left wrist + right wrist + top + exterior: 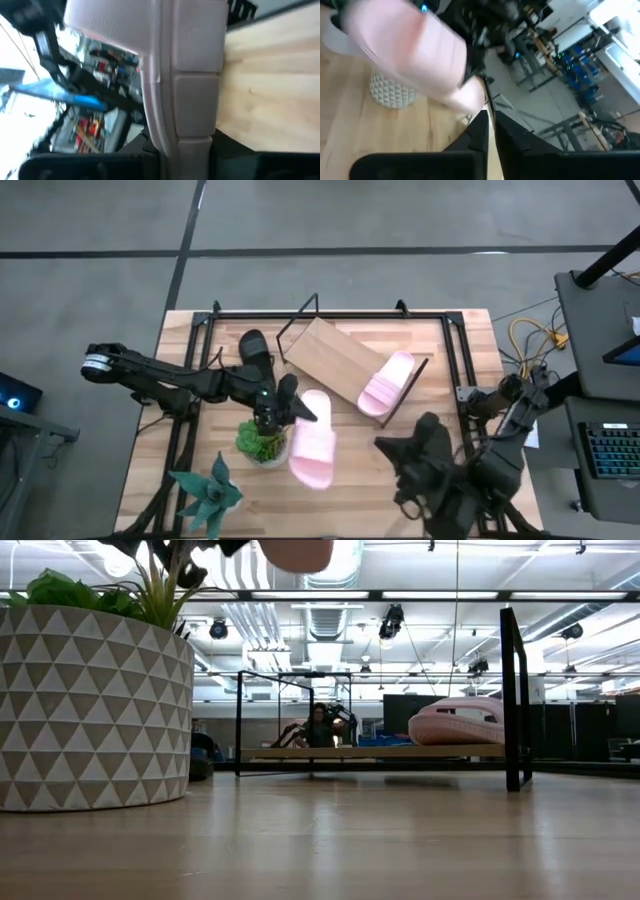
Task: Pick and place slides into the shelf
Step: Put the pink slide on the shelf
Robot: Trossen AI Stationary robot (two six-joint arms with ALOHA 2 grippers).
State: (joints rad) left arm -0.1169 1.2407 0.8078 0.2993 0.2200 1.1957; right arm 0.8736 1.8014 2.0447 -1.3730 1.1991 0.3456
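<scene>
My left gripper is shut on a pale pink slide above the middle of the table. In the low view the slide hangs at the top edge, well above the tabletop. It fills the left wrist view. A second pink slide lies on the right end of the slanted light-wood shelf, sole down on the board. My right gripper waits shut near the table's near right side. A black slide lies near the table's far side. My left gripper holds the pink slide by its left long edge, coming roughly level from the table's left. The slide is lifted clear of the table and lies about flat, its length running toward the near edge. In the wrist view the slide hides the fingertips.
A potted green plant in a triangle-patterned pot stands right below and beside the left gripper. A spiky succulent sits near the table's near left corner. The shelf's black wire frame rises around the board. A bare stretch of board lies left of the resting slide.
</scene>
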